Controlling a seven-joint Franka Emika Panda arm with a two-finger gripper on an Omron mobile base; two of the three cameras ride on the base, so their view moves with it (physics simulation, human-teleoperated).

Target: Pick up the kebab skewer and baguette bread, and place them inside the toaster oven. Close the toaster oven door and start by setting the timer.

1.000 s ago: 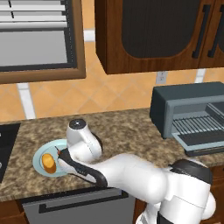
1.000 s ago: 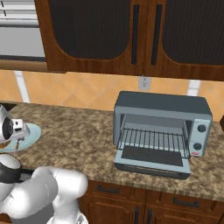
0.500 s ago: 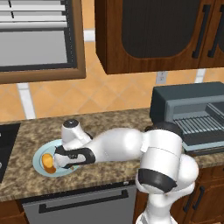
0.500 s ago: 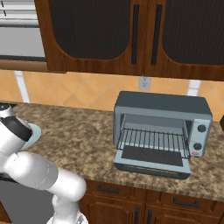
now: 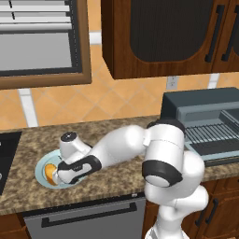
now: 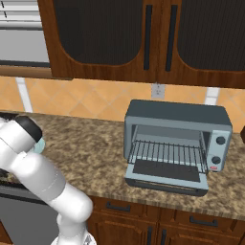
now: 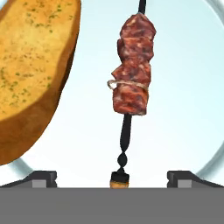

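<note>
1. Pale blue plate (image 7: 183,87) with both foods on it: kebab skewer (image 7: 131,70) lying down the middle, baguette bread (image 7: 33,74) just beside it, apart by a thin strip of bare plate
2. Gripper (image 7: 113,177) low over that plate, jaws spread wide, nothing held, one tip either side of the stick's tan end
3. Over on the left base view: plate at the near left of the speckled stone counter (image 5: 112,182), hand parked right on top
4. Toaster oven (image 6: 174,139) well apart at the other end, toaster oven door (image 6: 167,181) dropped flat, wire rack bare
5. Risky bit, probably: closing on the bare thin stick instead of the meat, so easy to pinch badly and tip or drop it
6. Also a long carry across, plus the bread so close it might get nudged
</note>
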